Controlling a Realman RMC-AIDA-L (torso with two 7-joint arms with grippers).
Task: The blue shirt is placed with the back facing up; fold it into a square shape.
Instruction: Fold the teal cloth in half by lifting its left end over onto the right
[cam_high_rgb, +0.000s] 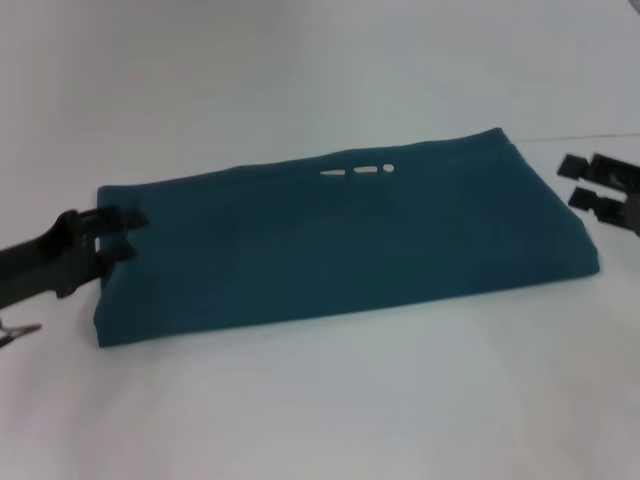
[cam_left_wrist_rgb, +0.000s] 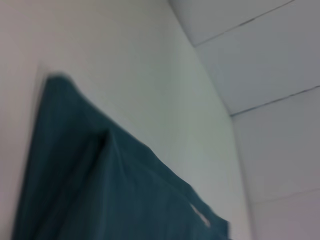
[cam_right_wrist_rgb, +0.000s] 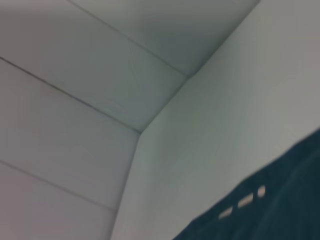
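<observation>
The blue shirt (cam_high_rgb: 340, 245) lies on the white table as a long folded band running left to right, with small white marks (cam_high_rgb: 357, 170) near its far edge. My left gripper (cam_high_rgb: 120, 233) is at the band's left end, open, its two black fingers lying over the cloth edge. My right gripper (cam_high_rgb: 582, 182) hangs open just off the shirt's right end, not touching it. The left wrist view shows a folded corner of the blue shirt (cam_left_wrist_rgb: 100, 190). The right wrist view shows the blue shirt's (cam_right_wrist_rgb: 280, 215) marked edge.
The white table (cam_high_rgb: 320, 400) spreads on all sides of the shirt. Behind it, the wrist views show a pale panelled wall (cam_right_wrist_rgb: 65, 100) with thin seams, and the table's far edge (cam_left_wrist_rgb: 220, 100) against it.
</observation>
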